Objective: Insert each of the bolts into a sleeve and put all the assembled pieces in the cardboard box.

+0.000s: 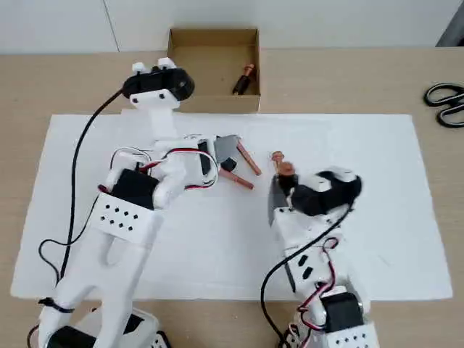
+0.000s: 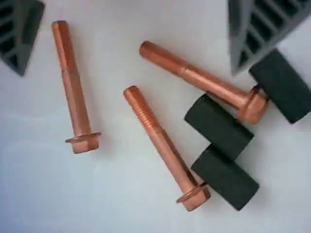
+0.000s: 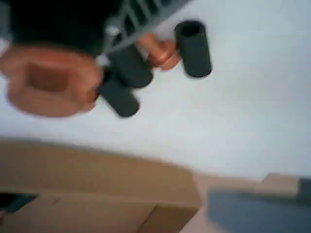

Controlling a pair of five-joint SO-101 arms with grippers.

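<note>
A white sheet (image 1: 377, 217) covered the middle of the tabletop (image 1: 362, 80). Nearest the arm bases, the right gripper (image 1: 281, 174) was clenched on a copper bolt (image 3: 48, 82) in a black sleeve, close to the sheet's centre.

Slightly farther back, the left gripper (image 2: 128, 72) hung over the sheet with its jaws spread wide, grasping nothing. Beneath it lay three loose bolts (image 2: 163, 145) and three black sleeves (image 2: 218, 126), all on their sides. Two sleeves touched each other. Two bolt heads rested against sleeves, and the third bolt lay apart.

Beyond the sheet stood the open cardboard box (image 1: 214, 103). It held one assembled piece (image 1: 245, 80) against the wall on the right arm's side. Scissors (image 1: 446, 104) lay at the tabletop's far right edge.
</note>
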